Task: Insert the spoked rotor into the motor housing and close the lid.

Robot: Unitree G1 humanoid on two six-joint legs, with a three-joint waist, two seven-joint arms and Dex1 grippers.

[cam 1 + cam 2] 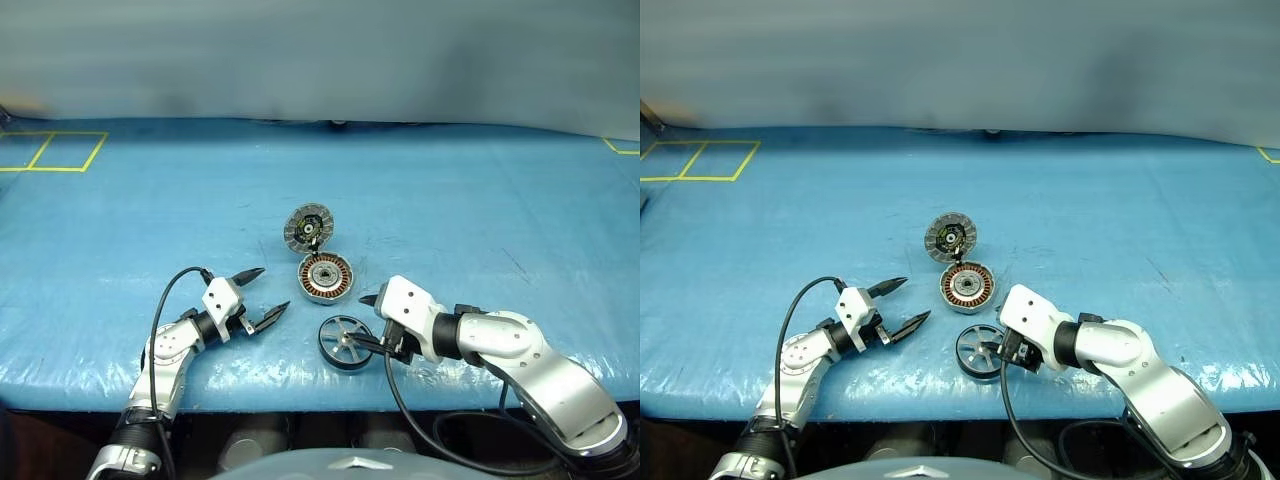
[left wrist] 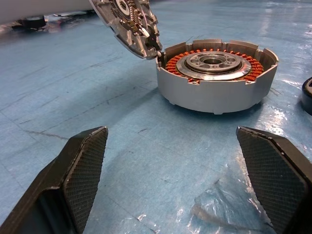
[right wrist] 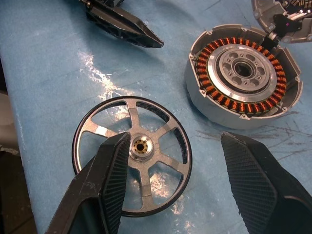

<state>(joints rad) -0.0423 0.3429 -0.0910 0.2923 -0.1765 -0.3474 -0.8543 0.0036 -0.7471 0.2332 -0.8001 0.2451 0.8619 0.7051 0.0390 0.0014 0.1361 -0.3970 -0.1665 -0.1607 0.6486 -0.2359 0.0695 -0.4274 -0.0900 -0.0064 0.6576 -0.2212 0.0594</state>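
Note:
The spoked rotor (image 3: pixel 146 168), dark-rimmed with silver spokes, lies flat on the blue table near the front edge. My right gripper (image 3: pixel 175 141) hovers over it, open; one finger (image 3: pixel 105 190) overlaps the hub and the other stands off toward the housing. Just behind sits the motor housing (image 1: pixel 325 277), a grey cup with copper windings and a silver hub. Its lid (image 1: pixel 307 228) stands tilted open on the far rim, ribbed face toward me. To the left of the housing my left gripper (image 1: pixel 268 290) is open and empty, pointing at the housing (image 2: pixel 214 83).
A blue sheet (image 1: pixel 480 220) covers the table, and its front edge (image 1: pixel 300 385) runs just below the rotor. Yellow tape squares (image 1: pixel 60 150) mark the far left corner. Black cables (image 1: pixel 165 300) loop from both wrists.

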